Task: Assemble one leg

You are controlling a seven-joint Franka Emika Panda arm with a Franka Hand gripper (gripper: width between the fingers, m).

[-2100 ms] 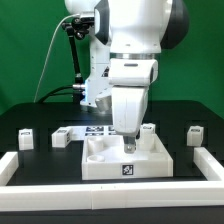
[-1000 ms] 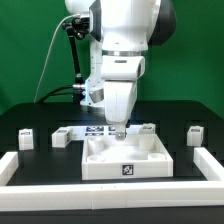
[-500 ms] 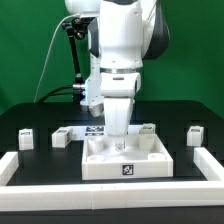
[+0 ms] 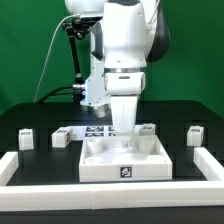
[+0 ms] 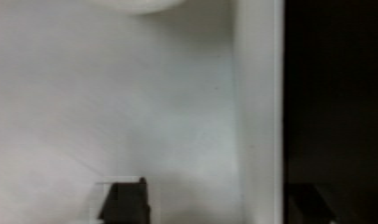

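As far as we can tell, nothing's attached yet: the leg sits loose on the table away from the gripper. The gripper hangs low over the big recessed white piece, fingers spread and empty. Grabbing and fitting are both left.

Seen this close, nearly everything is a blurred flat white plastic surface, too soft to show any detail. A round pale bulge pokes in at one edge of it. A brighter straight white strip runs alongside the surface, and past that lies a dark area which I cannot identify. The hand shows only as two dark fingertips, set apart, with the strip running between them.
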